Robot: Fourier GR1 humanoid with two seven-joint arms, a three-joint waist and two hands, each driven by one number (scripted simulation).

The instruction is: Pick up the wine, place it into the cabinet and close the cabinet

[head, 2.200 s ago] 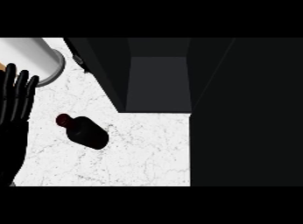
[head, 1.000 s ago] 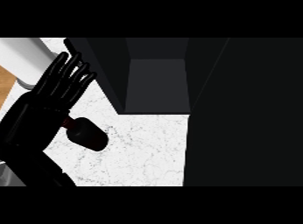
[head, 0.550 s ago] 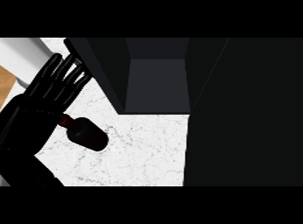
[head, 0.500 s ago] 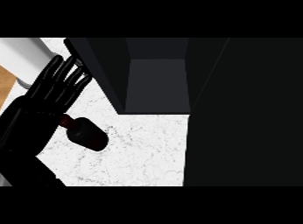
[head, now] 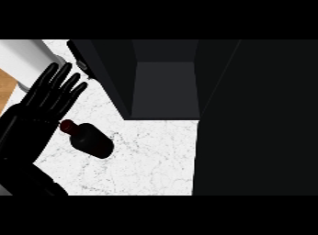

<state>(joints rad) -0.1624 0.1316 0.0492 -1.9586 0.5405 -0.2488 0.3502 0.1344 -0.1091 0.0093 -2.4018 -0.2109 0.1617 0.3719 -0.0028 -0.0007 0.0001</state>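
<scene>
The wine bottle [head: 93, 141] is seen standing upright on the white marbled counter [head: 144, 163], at about 4 o'clock from the left hand [head: 43, 102]. Its dark red cap is found just beside the lower edge of the hand; whether the two touch cannot be told. The hand is held released, with the fingers [head: 61, 80] straight and spread, pointed to about 1 o'clock, and nothing is grasped by it. No writing can be made out on the dark bottle. The long axis of the bottle is seen diagonally: the neck is pointed to about 10 o'clock and the base to about 4 o'clock. The dark cabinet [head: 163, 87] is seen at 1 o'clock from the bottle.
</scene>
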